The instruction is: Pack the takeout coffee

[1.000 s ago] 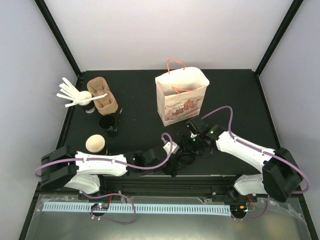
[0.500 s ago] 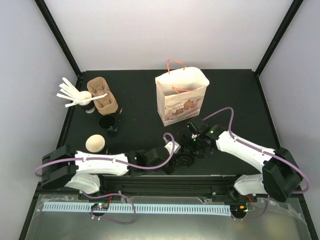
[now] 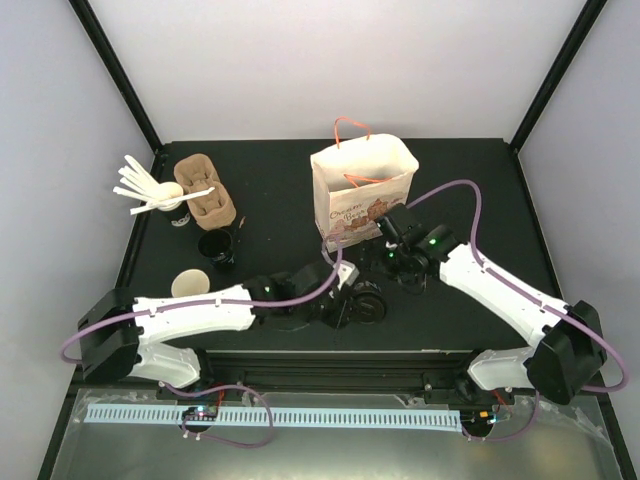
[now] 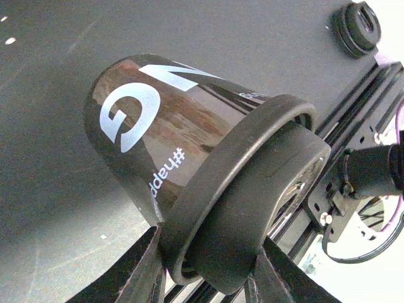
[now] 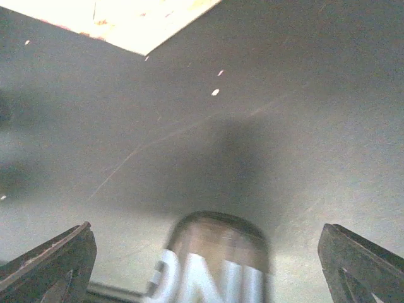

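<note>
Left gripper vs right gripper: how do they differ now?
Left gripper is closed on the lid of a black cup; right gripper is wide open, holding nothing. Left gripper works near the front edge of the table; right gripper sits farther back, beside the paper bag. Shared: both wrist views show a black lettered cup.
</note>
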